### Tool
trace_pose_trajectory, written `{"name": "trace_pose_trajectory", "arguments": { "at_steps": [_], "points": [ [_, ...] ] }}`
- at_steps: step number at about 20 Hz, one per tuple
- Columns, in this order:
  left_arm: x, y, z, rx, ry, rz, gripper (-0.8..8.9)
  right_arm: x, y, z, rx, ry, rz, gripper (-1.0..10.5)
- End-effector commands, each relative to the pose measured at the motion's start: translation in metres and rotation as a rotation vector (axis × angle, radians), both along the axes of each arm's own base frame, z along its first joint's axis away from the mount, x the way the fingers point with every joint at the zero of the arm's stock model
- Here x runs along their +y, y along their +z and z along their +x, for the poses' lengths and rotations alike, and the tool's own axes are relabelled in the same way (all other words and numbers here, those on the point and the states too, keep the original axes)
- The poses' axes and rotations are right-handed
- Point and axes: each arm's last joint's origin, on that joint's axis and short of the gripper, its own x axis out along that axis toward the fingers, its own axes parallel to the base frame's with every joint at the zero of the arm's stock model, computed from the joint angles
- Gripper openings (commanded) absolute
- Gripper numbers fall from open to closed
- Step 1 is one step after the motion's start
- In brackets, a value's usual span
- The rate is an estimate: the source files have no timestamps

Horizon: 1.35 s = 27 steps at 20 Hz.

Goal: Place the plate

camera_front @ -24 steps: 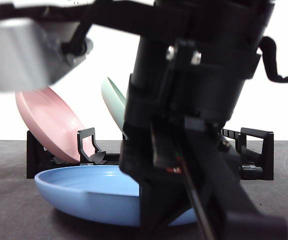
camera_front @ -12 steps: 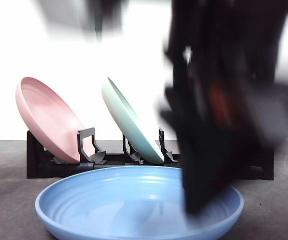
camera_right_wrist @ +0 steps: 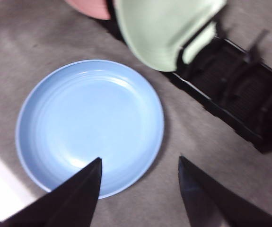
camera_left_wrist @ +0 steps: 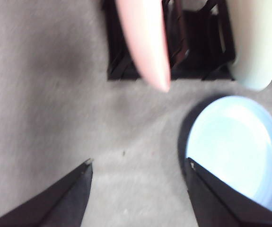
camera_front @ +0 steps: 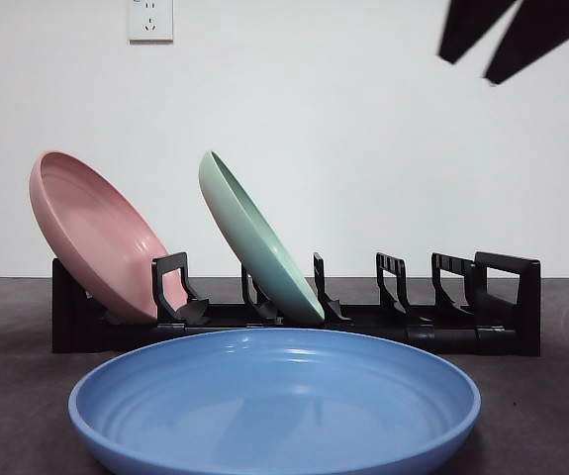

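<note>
White wall and grey bench [camera_front: 17,396] frame the front view: a blue plate [camera_front: 274,401] lies flat at lower centre before a black rack [camera_front: 482,307] holding pink plate [camera_front: 96,237] and green plate [camera_front: 254,237]. It looks rigid, smooth and likely slippery, best pinched at its raised rim. In the wrist views, left gripper [camera_left_wrist: 136,189] and right gripper [camera_right_wrist: 138,189] hang above the bench, fingers spread, grasping nothing.

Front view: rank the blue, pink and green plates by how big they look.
1. Blue plate: widest by far, but it lies nearest the camera.
2. Pink plate and green plate: both tilted in the rack, too alike to rank.
</note>
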Motion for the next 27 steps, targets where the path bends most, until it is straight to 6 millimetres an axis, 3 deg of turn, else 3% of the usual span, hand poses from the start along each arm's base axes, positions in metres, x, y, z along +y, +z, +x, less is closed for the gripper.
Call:
{"name": "trace_pose_trajectory", "arguments": {
  "at_steps": [1,8,14,19,24,27],
  "points": [
    [-0.004,0.018,0.021,-0.037,0.027,0.04,3.08,-0.002,0.004,0.002,0.01,-0.035,0.022,2.6],
    [-0.023,0.055,0.11,-0.016,0.086,0.149,3.08,-0.003,0.004,0.004,0.008,-0.048,0.02,2.6],
    [-0.035,0.038,0.167,0.073,0.078,0.176,3.07,-0.003,0.004,0.004,0.003,-0.055,0.017,2.6],
    [-0.036,0.021,0.182,0.125,0.067,0.251,3.01,-0.003,0.004,0.004,0.004,-0.055,0.017,2.6],
    [-0.036,0.019,0.183,0.123,0.042,0.267,0.53,-0.003,0.004,0.004,0.004,-0.055,0.017,2.6],
    [-0.036,0.02,0.183,0.122,0.04,0.268,0.19,-0.003,0.004,0.004,0.004,-0.055,0.017,2.6]
  ]
}}
